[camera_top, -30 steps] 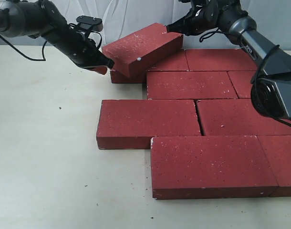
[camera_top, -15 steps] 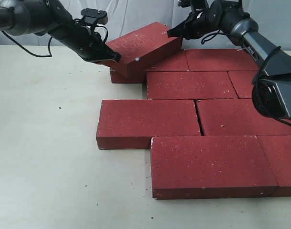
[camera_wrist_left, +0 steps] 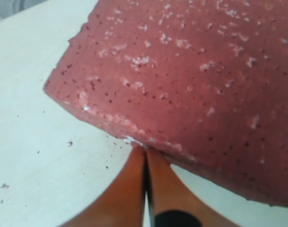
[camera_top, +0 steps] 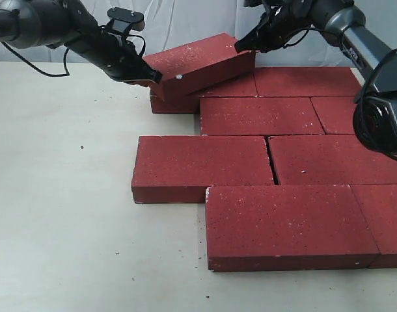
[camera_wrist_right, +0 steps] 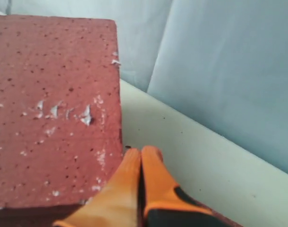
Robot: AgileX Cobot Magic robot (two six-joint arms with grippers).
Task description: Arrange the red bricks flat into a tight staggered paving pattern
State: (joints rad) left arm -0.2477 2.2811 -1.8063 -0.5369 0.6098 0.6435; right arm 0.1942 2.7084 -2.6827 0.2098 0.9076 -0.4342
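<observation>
Tilted brick (camera_top: 200,63) wedged between the grippers: left gripper (camera_wrist_left: 145,153) pressed together against its edge, right gripper (camera_wrist_right: 140,152) together too, touching its corner.

The tool (camera_wrist_left: 145,155), its two orange fingers (camera_wrist_left: 127,189) pressed together with no gap, touches with its tips the near edge of a white-flecked red brick (camera_wrist_left: 196,71) spreading from its 11 to 2 o'clock, above a pale desk (camera_wrist_left: 45,156) dotted with dark specks.
</observation>
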